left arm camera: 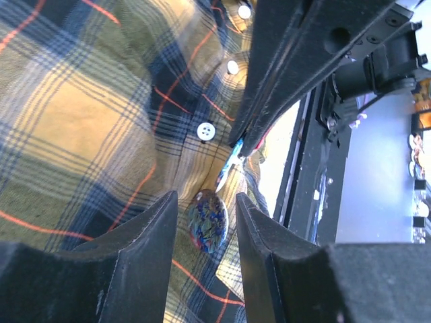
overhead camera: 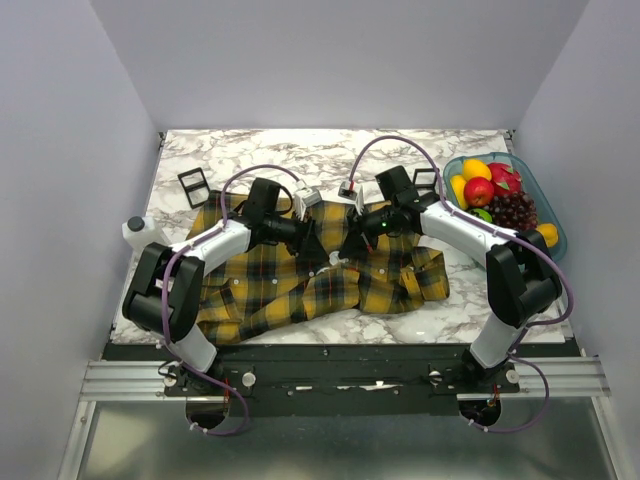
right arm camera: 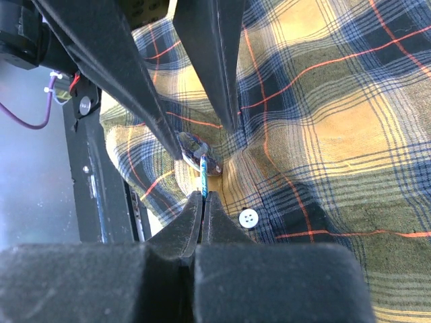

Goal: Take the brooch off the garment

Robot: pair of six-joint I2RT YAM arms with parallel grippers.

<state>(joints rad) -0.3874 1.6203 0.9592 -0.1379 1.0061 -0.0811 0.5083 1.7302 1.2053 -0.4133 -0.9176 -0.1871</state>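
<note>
The brooch [left arm camera: 207, 221], a small round disc with a mottled blue-green face, sits on the garment [overhead camera: 400, 285], a yellow and navy plaid shirt spread across the marble counter [overhead camera: 280, 150]. It lies near the middle of the shirt front, close to a white button [left arm camera: 206, 130], and it is not yet off the cloth.

The left claw [left arm camera: 206, 202] stands about half open, one finger on each side of the brooch. Both fingers are close to it, but a strip of fabric shows on either side, so the claw has hold of nothing.

The right claw [right arm camera: 203, 202] is pinched fully shut just beside the brooch, with a thin bluish edge [right arm camera: 203, 171] at its tips. Whether that edge is a fold of shirt or part of the brooch, I cannot tell.

By my reading the approach is done. The grasp itself and the pull that frees the brooch are left to do.
</note>
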